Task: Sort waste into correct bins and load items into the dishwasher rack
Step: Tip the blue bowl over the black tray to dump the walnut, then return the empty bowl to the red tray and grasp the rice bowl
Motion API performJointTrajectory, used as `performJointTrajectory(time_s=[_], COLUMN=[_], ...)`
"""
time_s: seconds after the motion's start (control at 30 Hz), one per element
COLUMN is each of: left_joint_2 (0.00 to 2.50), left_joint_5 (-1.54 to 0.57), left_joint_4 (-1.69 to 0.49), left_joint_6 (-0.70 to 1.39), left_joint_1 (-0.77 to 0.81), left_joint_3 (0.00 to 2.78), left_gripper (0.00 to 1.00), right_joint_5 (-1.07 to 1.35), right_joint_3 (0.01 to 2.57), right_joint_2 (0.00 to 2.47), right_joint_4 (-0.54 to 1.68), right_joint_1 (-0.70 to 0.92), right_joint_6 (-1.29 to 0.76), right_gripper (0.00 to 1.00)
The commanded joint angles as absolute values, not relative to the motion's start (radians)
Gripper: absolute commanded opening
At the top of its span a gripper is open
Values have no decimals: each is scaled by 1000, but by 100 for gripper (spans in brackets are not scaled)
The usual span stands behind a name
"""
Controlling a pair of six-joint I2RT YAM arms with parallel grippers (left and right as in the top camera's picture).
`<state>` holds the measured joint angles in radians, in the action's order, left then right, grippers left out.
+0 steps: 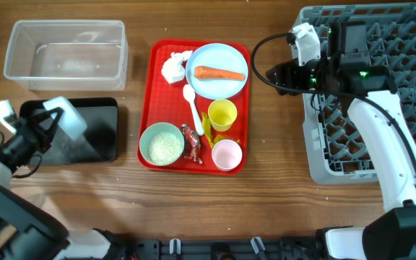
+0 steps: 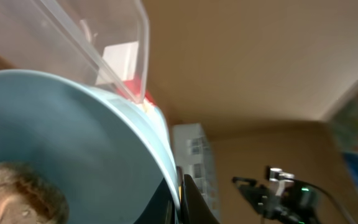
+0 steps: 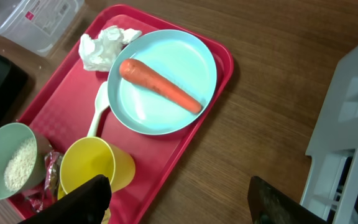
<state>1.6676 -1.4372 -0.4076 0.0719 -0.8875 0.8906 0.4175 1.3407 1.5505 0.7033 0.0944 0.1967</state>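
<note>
Bins, two: one clear tub (image 1: 65,54) at the far left of the table (image 1: 280,180), and one black tray (image 1: 96,141) just in front of it.

Rack (image 1: 403,94), one, at the right edge.

Red tray (image 1: 150,101), one, in the centre, between bins and rack. It carries:
- Plate (image 3: 162,81), one, at the far end, with one carrot (image 3: 160,84) lying across it.
- Napkin (image 3: 104,46), one, crumpled, touching the plate's left rim.
- Spoon (image 1: 192,108), one, lying lengthwise down the middle of the red tray, its bowl end by the plate.
- Cups, two: yellow cup (image 1: 222,115) just behind pink cup (image 1: 227,154), on the side nearer the rack.
- Rice bowl (image 1: 162,144), one, upright at the near left corner, holding white rice (image 1: 165,148).
- Wrappers (image 1: 192,142), between the rice bowl and the cups. Red is plain and a yellow strip shows beside the spoon; the exact count cannot be told.

Bowls total two. The second bowl (image 2: 73,143) is tilted above the black tray's far left part, and one brown lump (image 2: 11,193) sits inside it.

Left gripper (image 2: 180,199): fingers pinched on the second bowl's rim, one on each side.

Right gripper (image 3: 179,186): fingers spread wide with nothing between them. It hangs over bare table between the red tray and the rack, beside the plate, touching nothing.
</note>
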Motion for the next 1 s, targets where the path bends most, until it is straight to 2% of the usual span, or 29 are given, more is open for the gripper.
performJointTrajectory(time_s=[0.0,0.13,0.3,0.43,0.53,0.63,0.7,0.8,0.87,0.97], left_joint_2=[1818,1967,1919,1773,1545,1340,1239,1220,1287,1413], left_joint_5=[-1577,-1577,-1577,-1576,-1522,-1207,-913,-255,125,270], left_joint_4=[-360,-346,-347,-347,-324,-311,-279,-261,-250,-197], left_joint_6=[60,59,60,68,68,139,173,172,160,98], left_joint_1=[-920,-920,-919,-895,-776,-563,-351,62,271,415], left_joint_3=[888,888,891,898,909,919,919,918,918,918], left_gripper=[4,4,4,4,4,4,4,4,4,4], right_joint_5=[414,414,414,415,418,418,418,418,418,418], right_joint_3=[1346,1346,1346,1346,1346,1346,1346,1346,1346,1346], right_joint_2=[1565,1565,1565,1565,1565,1565,1565,1565,1565,1565], right_joint_4=[705,705,705,705,703,700,702,702,702,707], right_joint_1=[91,91,91,91,91,91,91,91,91,91], right_joint_6=[179,180,175,173,157,154,154,154,155,154], right_gripper=[73,73,74,77,77,80,85,96,98,98])
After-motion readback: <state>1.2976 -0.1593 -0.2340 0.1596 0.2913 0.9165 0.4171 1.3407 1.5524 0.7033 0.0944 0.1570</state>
